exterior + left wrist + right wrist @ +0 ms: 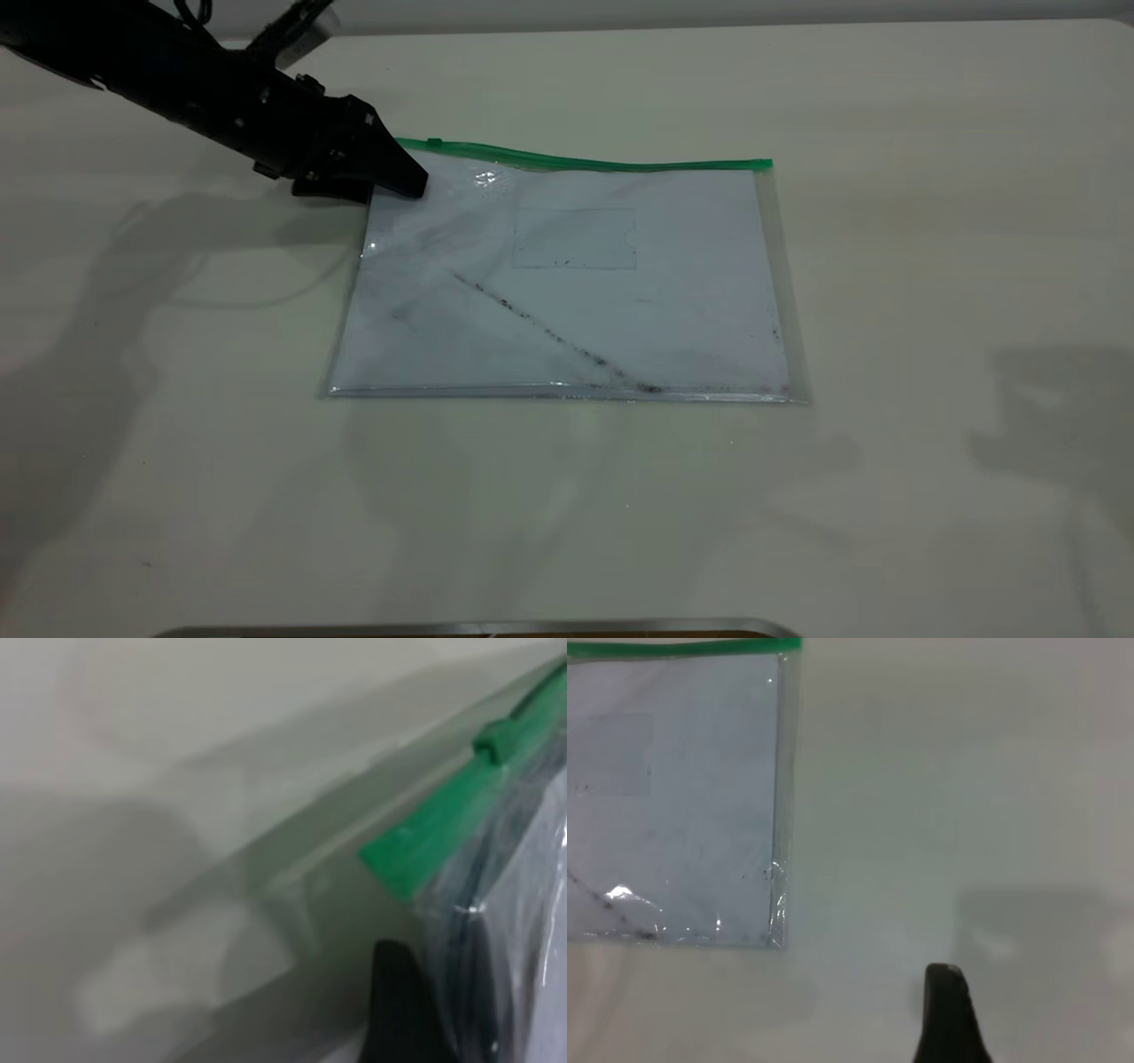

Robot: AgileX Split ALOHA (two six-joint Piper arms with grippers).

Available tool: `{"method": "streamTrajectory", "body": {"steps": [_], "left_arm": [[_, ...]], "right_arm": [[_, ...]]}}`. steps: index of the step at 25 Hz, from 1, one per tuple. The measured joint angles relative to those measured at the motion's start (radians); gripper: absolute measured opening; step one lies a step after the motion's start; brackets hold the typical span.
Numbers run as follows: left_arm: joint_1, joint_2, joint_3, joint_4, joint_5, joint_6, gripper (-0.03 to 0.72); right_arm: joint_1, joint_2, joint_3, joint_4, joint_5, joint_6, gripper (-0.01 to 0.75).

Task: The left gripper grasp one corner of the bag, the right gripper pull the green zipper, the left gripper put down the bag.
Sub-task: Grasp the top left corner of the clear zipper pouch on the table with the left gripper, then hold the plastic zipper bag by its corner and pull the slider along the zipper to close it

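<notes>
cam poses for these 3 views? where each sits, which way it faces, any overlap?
Exterior: above the table, facing the arms; shows the bag, with the left gripper at its corner.
Left wrist: close on the green zipper end; one fingertip visible.
Right wrist: looks down from above the table; one fingertip visible.
Shared: all three show bag and zipper.

Left arm: matte black housing, blocky joints with small screws and bright flecks; looped black cable at its base. Left end effector (394,177): tapered, pointed black fingers. Right end effector: one rounded black fingertip (950,1019) visible.
</notes>
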Motion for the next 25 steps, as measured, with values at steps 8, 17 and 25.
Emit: {"method": "streamTrajectory", "body": {"steps": [8,17,25], "left_arm": [[0.000,0.014,-0.002,0.007,0.040,0.074,0.262],[0.000,0.016,-0.109,0.037,0.233,0.353,0.053],[-0.040,0.017,-0.359,0.187,0.427,0.449,0.053]], "right_arm": [[0.000,0.000,0.000,0.000,-0.001,0.000,0.558],[0.000,0.003,-0.001,0.021,-0.076,-0.125,0.558],[0.017,0.125,-0.058,0.230,-0.083,-0.424,0.558]]}}
